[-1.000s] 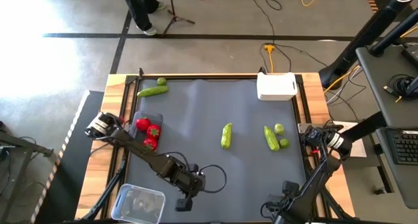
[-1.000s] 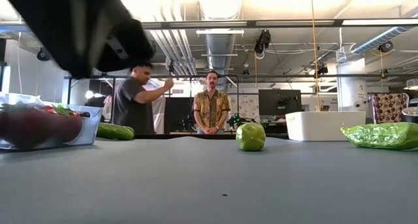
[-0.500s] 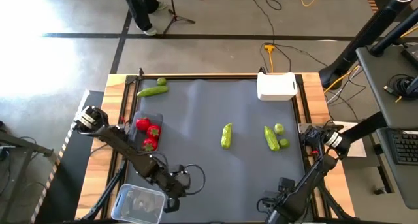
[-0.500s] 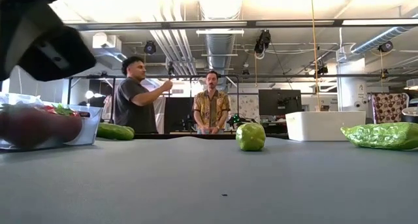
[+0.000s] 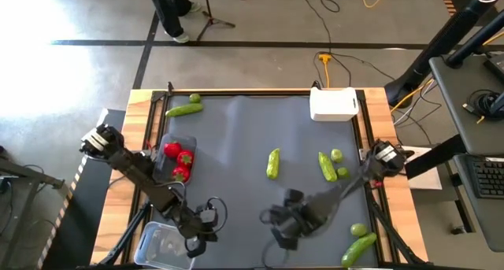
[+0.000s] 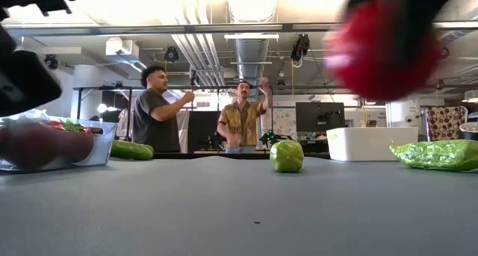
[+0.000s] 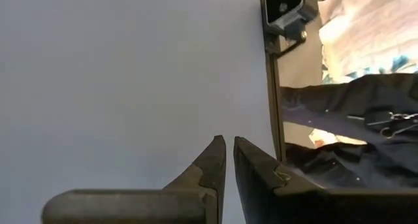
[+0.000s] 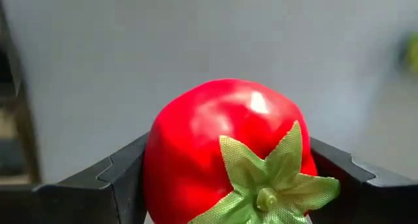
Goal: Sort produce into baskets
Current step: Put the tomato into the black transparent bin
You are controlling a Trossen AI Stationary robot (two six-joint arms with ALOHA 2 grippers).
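A: Where's the tomato (image 8: 225, 152)?

B: Clamped between the right gripper (image 5: 285, 231)'s fingers, green top facing the wrist camera. It's up off the mat, over the near-middle of the table (image 5: 236, 136).

A: Where does it need to go?

B: My guess is the dark tray (image 5: 187, 142) at the left side; three red pieces (image 5: 179, 160) already sit there. That's across the mat to the left and a bit farther back from the gripper.

A: Anything in the path?

B: The left gripper (image 5: 201, 234) is the concern. It's parked low at the near-left, just beside the clear tub (image 5: 165, 246), fingers nearly touching and empty. Its arm runs right alongside the tray.

A: Other stuff?

B: One cucumber (image 5: 272, 163) mid-mat, behind the right gripper. Another cucumber (image 5: 327, 166) with two limes (image 5: 339, 164) to the right. White box (image 5: 334, 104) at the far right corner. All off the likely route.
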